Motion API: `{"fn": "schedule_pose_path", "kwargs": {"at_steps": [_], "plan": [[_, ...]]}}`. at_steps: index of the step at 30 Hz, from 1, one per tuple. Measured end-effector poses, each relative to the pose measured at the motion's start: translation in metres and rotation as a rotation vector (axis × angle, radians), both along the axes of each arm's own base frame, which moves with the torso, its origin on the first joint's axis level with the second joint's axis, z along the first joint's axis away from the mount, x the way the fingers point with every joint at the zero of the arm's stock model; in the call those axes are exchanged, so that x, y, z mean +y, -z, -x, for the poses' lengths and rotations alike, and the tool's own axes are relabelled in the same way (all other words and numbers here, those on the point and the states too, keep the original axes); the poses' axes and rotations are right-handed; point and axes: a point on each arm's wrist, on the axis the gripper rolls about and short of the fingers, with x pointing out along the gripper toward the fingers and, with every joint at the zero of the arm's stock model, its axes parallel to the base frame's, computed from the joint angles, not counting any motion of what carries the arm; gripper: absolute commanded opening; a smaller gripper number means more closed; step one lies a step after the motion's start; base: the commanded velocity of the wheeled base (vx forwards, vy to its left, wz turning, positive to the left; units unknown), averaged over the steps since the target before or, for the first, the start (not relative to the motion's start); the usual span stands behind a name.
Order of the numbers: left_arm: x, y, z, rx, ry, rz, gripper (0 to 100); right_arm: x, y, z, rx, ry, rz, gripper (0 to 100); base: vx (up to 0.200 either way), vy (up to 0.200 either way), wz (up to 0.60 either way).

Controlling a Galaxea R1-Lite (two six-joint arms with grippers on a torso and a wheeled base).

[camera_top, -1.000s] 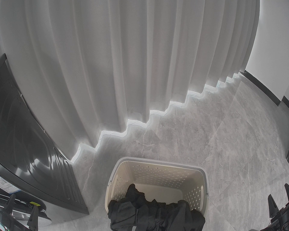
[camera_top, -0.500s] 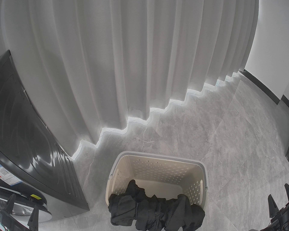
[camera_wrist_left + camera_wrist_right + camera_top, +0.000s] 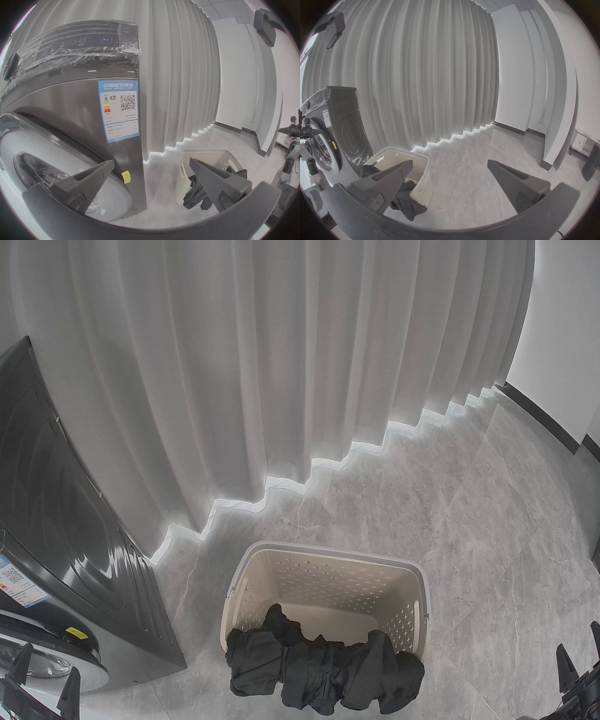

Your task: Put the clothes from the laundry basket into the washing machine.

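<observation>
Nothing loaded yet: black clothes drape over the laundry basket near rim, washing machine left of the basket looks shut, left gripper and right gripper both wide, empty, flanking the basket.

The fingers of the left gripper stand wide apart before the washing machine; beside it, black clothes drape over the laundry basket.

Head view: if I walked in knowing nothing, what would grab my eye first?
Probably the black clothes slumped over the near rim of the cream laundry basket on the grey floor. Next come the dark washing machine standing on the robot's left of the basket, and the tall grey curtain hanging behind both.
</observation>
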Motion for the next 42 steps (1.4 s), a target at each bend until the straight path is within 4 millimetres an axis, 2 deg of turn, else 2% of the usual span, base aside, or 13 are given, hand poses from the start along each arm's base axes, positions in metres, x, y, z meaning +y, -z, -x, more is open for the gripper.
{"fn": "schedule_pose_path", "kwargs": {"at_steps": [6, 12, 30, 39, 42], "plan": [[0.0000, 0.0000, 0.0000, 0.000, 0.000, 0.001, 100, 0.0000, 0.0000, 0.0000, 0.000, 0.000, 0.000, 100, 0.000, 0.000, 0.00], [0.0000, 0.0000, 0.0000, 0.000, 0.000, 0.002, 100, 0.0000, 0.0000, 0.0000, 0.000, 0.000, 0.000, 100, -0.200, 0.000, 0.00], [0.0000, 0.0000, 0.0000, 0.000, 0.000, 0.002, 100, 0.0000, 0.0000, 0.0000, 0.000, 0.000, 0.000, 100, -0.033, 0.000, 0.00], [0.0000, -0.0002, 0.0000, -0.002, 0.002, 0.009, 100, 0.0000, 0.0000, 0.0000, 0.000, 0.001, -0.001, 100, -0.200, 0.000, 0.00], [0.0000, -0.0002, 0.0000, -0.002, 0.002, 0.006, 100, 0.0000, 0.0000, 0.0000, 0.000, 0.000, -0.001, 100, 0.000, 0.000, 0.00]]}}
